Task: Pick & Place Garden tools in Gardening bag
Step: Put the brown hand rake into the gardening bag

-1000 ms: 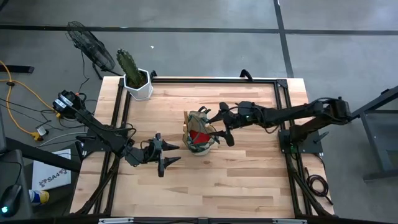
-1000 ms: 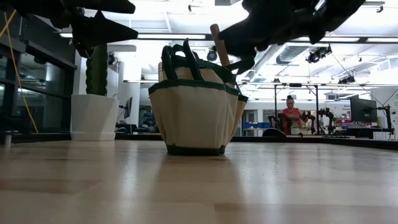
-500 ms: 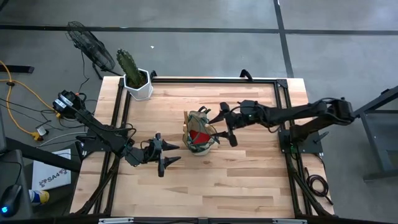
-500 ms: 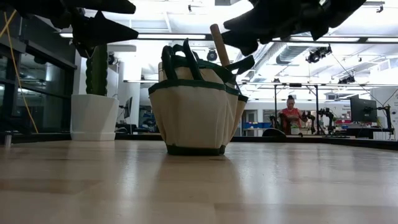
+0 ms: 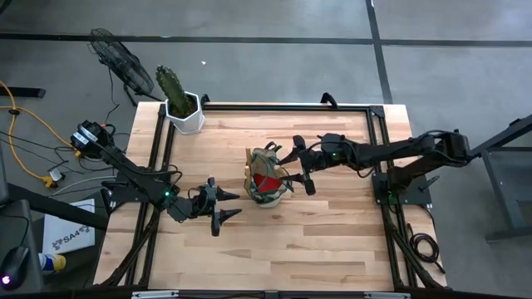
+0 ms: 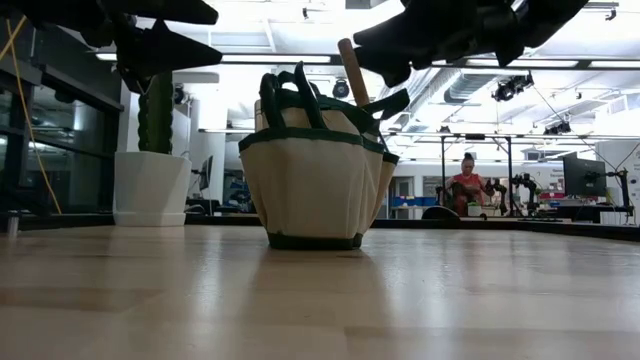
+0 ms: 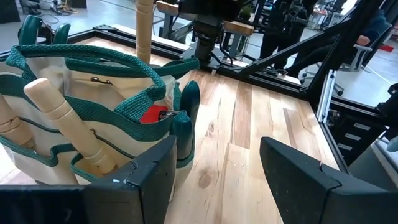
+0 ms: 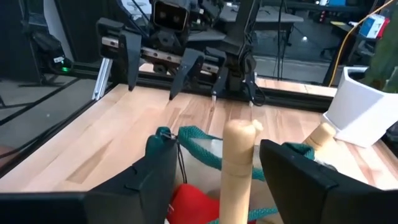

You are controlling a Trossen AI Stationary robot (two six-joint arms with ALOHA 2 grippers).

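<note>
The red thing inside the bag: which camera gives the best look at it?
The right wrist view: the red piece shows largest, though cropped at the edge, tucked inside the gardening bag behind its green trim. The high view shows it only as a small red patch. The left wrist view catches just a small part past the green strap. The low view hides it behind the bag's wall.

Partly legible print "SAA" on white box [image 5: 68, 235] (on floor, left of table [image 5: 332, 241]). No other readable text or labels.
</note>
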